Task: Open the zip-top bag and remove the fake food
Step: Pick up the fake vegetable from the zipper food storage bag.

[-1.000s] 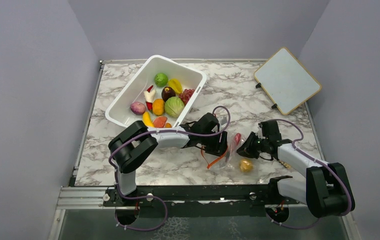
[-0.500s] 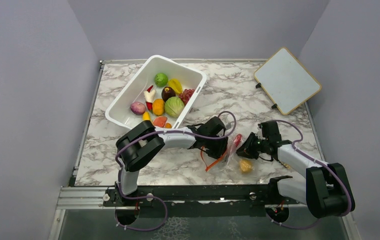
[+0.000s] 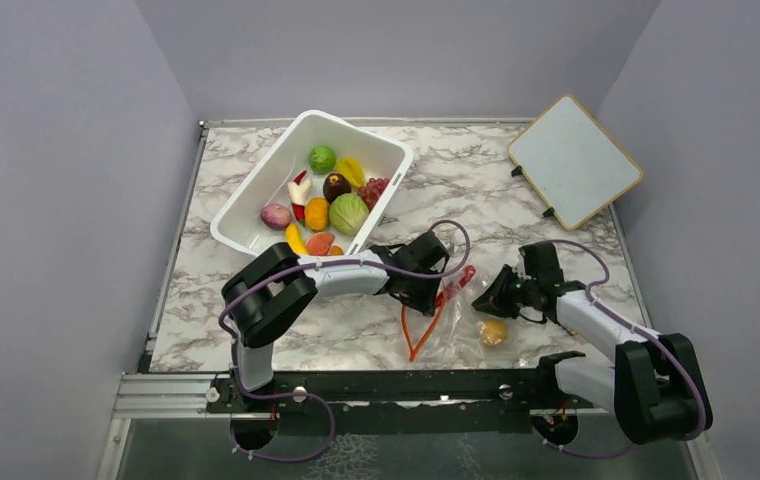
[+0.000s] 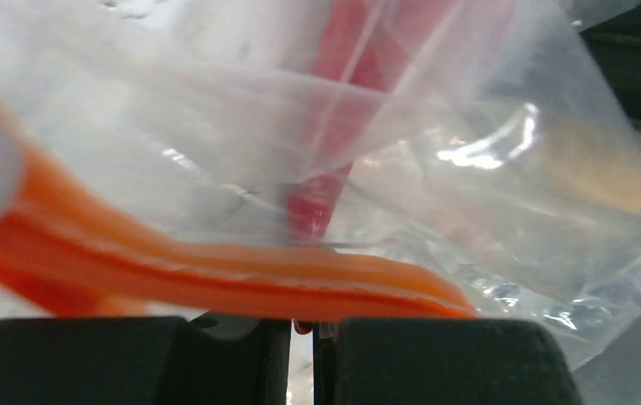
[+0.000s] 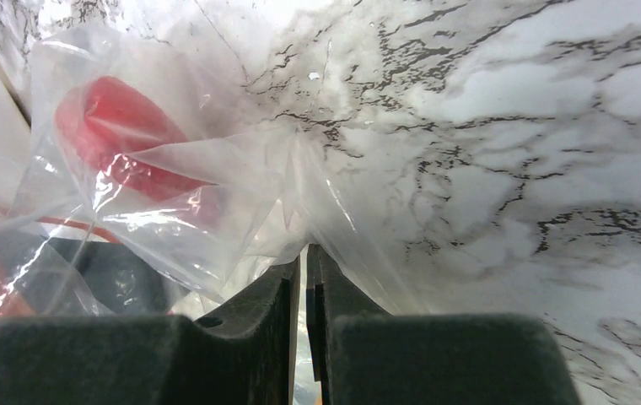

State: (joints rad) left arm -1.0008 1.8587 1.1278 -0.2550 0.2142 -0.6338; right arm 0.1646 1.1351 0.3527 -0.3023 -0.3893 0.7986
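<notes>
The zip-top bag lies on the marble table between my two grippers, its orange-red zip strip hanging in an open V toward the near edge. A red piece and a round orange fruit show through the plastic. My left gripper is shut on the bag's mouth edge; in the left wrist view the strip runs just above the fingers. My right gripper is shut on a fold of the bag's clear plastic, with the red piece to its left.
A white tub at the back left holds several toy fruits and vegetables, with a green cabbage among them. A white board with a wooden frame leans at the back right corner. Grey walls close in three sides.
My left gripper has moved down and a little left and closed on the bag. The zip strip has spread into a longer open V. My right gripper has stayed almost still.
</notes>
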